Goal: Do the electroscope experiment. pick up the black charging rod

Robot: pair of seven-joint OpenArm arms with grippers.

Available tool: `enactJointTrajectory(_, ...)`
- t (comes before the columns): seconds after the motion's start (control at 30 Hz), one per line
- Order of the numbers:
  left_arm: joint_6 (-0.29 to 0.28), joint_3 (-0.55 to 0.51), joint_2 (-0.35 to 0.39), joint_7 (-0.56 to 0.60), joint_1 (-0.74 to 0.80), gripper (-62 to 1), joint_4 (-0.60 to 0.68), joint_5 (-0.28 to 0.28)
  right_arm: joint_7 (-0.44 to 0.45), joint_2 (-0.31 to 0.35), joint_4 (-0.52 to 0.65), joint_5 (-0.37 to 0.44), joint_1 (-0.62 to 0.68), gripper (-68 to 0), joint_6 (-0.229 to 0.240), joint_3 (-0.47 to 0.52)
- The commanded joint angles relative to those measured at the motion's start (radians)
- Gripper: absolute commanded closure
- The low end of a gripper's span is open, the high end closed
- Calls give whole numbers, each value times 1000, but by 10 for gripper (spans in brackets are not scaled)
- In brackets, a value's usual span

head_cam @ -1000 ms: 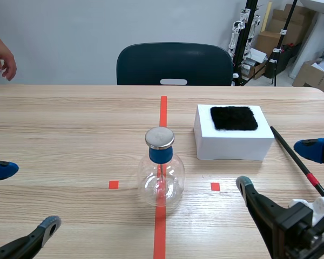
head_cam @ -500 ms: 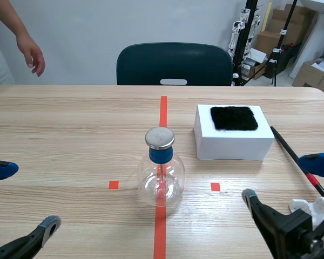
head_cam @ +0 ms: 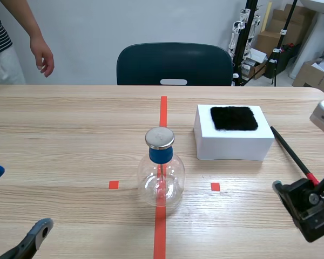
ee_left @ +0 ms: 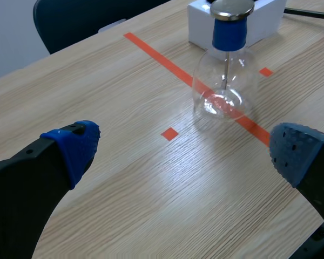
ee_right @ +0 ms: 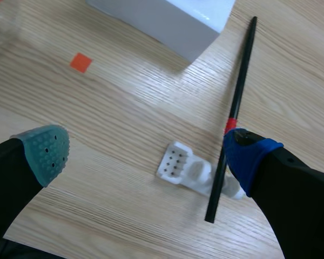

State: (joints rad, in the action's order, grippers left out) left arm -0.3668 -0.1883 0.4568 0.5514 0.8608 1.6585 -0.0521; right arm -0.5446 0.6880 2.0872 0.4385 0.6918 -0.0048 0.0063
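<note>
Black charging rod point(ee_right: 237, 91) lies unheld below the wide-open right tool point(ee_right: 146, 154).

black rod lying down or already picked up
Lying down, not picked up: the black rod lies on the table, its near end across a small white piece, and the right gripper is open, gripping nothing.

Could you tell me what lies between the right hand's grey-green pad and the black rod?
In the right wrist view, a small white plastic piece lies there, reaching the black charging rod; otherwise bare table.
</note>
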Motion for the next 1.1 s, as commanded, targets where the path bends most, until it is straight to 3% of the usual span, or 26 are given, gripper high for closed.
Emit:
enactJointTrajectory(0.0,-5,5,-15,51,-47,-623,-50,19,-42,7,13,5,-37,-582,-8,8)
enactJointTrajectory(0.13,-50,5,-29,164,-129,-623,-194,54,-171,7,11,32,-110,-582,-11,8)
enactJointTrajectory(0.3,-132,5,-29,291,-224,-623,-354,85,-290,7,-42,151,-214,-582,-11,8)
enactJointTrajectory(0.43,-186,5,-29,406,-285,-623,-449,141,-352,6,-128,230,-327,-582,-10,8)
enactJointTrajectory(0.73,-288,5,-30,591,-396,-623,-589,278,-535,-29,-293,222,-567,-582,-6,3)
enactJointTrajectory(0.93,-311,13,-29,674,-435,-623,-641,361,-567,-88,-431,142,-685,-582,2,-28)
enactJointTrajectory(1.07,-311,37,-30,743,-457,-623,-673,444,-642,-121,-523,106,-760,-582,53,-42)
